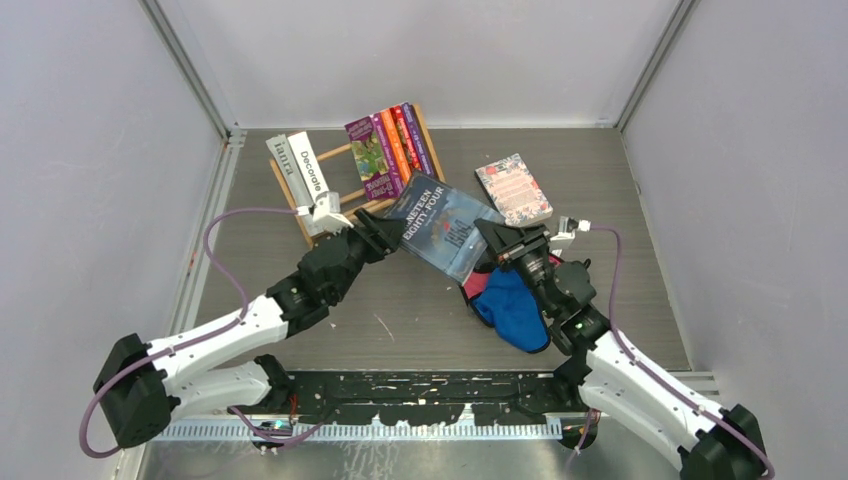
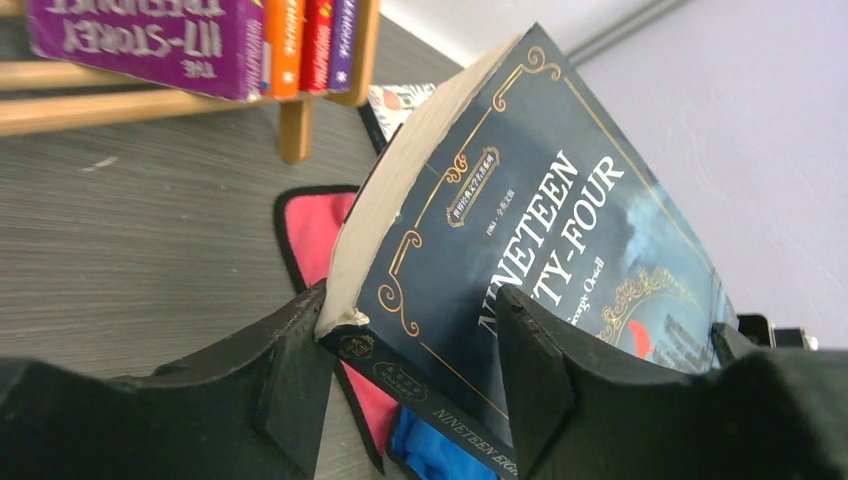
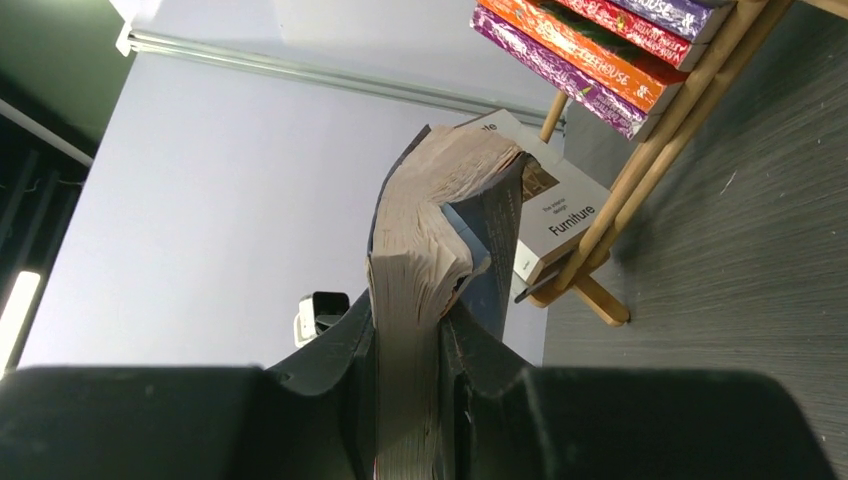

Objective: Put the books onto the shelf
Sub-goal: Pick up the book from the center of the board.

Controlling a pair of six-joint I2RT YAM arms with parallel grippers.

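While your right claw [image 3: 410, 330] clamps the page edge of the dark book [image 1: 445, 228], holding it aloft near the shelf [image 2: 295, 125], your left claw [image 2: 410, 325] straddles its lower corner, jaws part open; a firm pinch cannot be confirmed. Judged purpose: a handover for upright shelving.

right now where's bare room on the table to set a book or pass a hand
Free: table right of the floral book; the shelf gap between big books and small books. Crowded: centre, the dark book held over the cloths.
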